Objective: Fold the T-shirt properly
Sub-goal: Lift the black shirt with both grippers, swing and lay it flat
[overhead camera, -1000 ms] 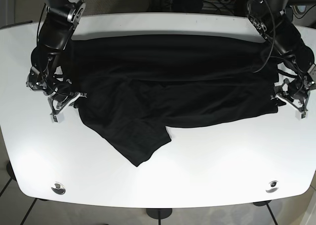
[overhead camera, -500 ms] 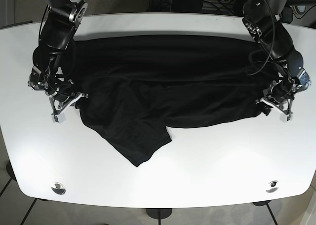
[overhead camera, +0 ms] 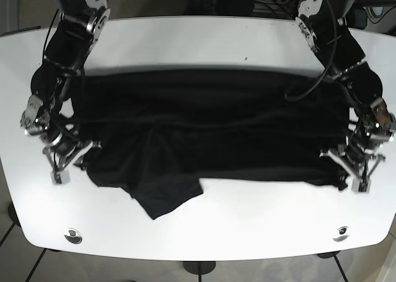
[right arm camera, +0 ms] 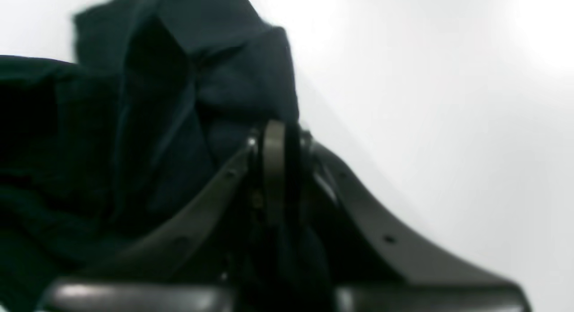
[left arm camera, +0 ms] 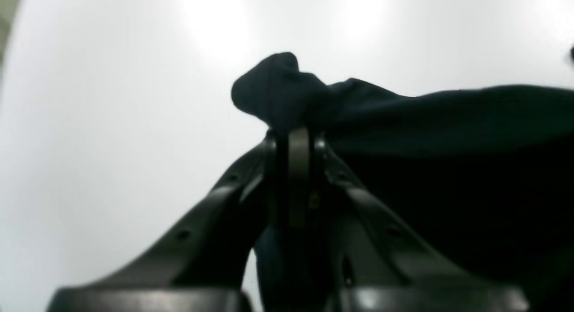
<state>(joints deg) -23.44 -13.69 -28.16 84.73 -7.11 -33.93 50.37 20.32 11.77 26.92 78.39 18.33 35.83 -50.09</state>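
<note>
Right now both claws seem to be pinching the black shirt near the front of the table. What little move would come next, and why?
Probably a short further pull toward the table's front edge, then lowering. The left gripper and right gripper each pinch a side of the T-shirt, and the wrist views show cloth bunched at closed jaws. One flap hangs crooked at the front, so the fold isn't flat yet.

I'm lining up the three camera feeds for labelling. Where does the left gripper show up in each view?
Base: the left gripper is at the right edge, at the T-shirt's right corner.
Left wrist: bottom centre, shut on a bunched fold of shirt.
Right wrist: not in it; that is the right gripper.
Shared landmark: the white table.
</note>
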